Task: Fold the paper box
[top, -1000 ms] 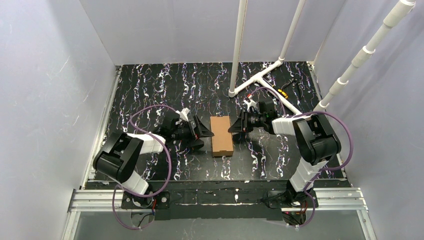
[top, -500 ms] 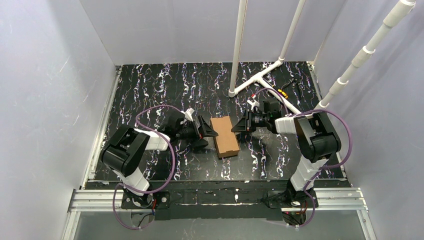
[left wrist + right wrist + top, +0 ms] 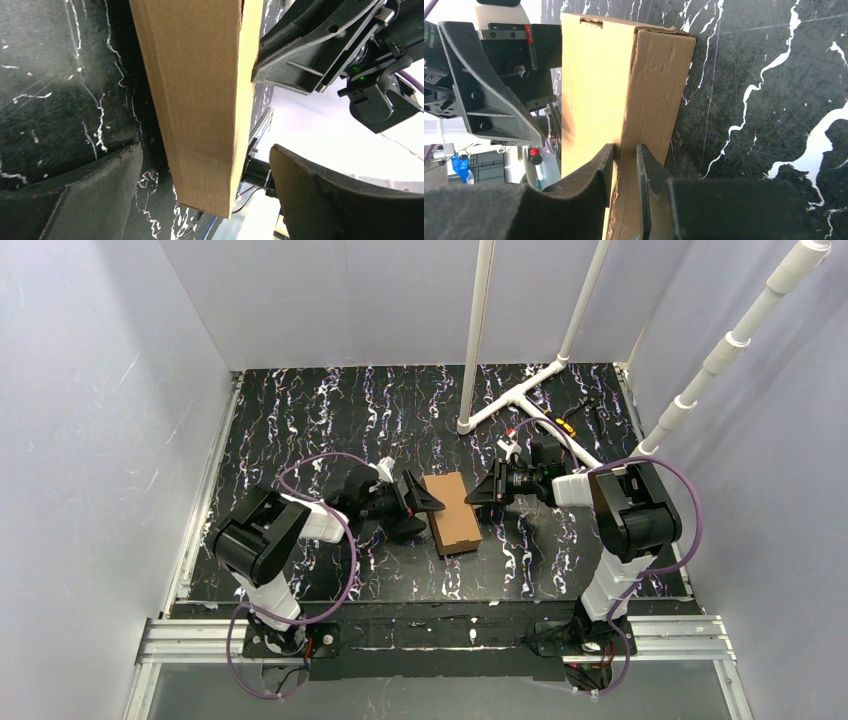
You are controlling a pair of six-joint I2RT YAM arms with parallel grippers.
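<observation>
1. The paper box point(image 3: 452, 515) lies flat near the middle of the black, white-veined table point(image 3: 300, 420), between the two arms. It is closed into a shallow brown rectangular block. Its long axis runs away from the arm bases, with the near end skewed slightly to the right.
2. The left gripper point(image 3: 425, 502) extends in from the left at the box's left long side, its fingers spread wide. In the left wrist view we see the cardboard standing between the two dark fingers point(image 3: 80, 200). We cannot tell whether either one touches the box.
3. The right gripper point(image 3: 478, 495) meets the box's right long side. In the right wrist view its fingers point(image 3: 594, 175) are drawn close together, pinching a thin strip of cardboard at the box's side edge.
4. In the same view we note a small slot cut in the top panel near one end of the box.
5. White pipes point(image 3: 520, 400) stand on the far right part of the table, well apart from the box. A small yellow and orange marker point(image 3: 568, 425) lies just beside them.
6. Purple cables point(image 3: 320, 540) loop along each arm.
</observation>
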